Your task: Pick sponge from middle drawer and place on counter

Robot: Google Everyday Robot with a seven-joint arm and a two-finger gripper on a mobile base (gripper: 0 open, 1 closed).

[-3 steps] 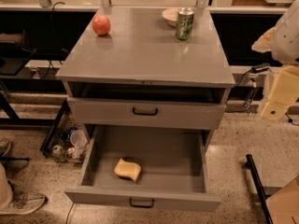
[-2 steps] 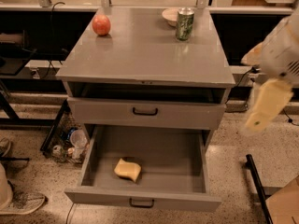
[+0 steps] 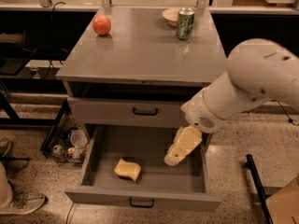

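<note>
The pale yellow sponge (image 3: 127, 169) lies on the floor of the open middle drawer (image 3: 140, 198), left of centre and near its front. My gripper (image 3: 173, 157) hangs from the white arm over the drawer's right half, pointing down and left. It is about a sponge-length to the right of the sponge and a little above it, not touching it. The grey counter (image 3: 140, 50) is the cabinet's top, above and behind the gripper.
On the counter stand a red apple (image 3: 102, 24) at the back left, a green can (image 3: 185, 24) and a pale bowl (image 3: 170, 15) at the back right. The upper drawer front (image 3: 117, 111) stands slightly out. Clutter (image 3: 70, 141) lies on the floor left of the cabinet.
The arm has swung in from the right edge of the view, and the gripper has come down and left to hang over the open drawer. The sponge has not moved.
</note>
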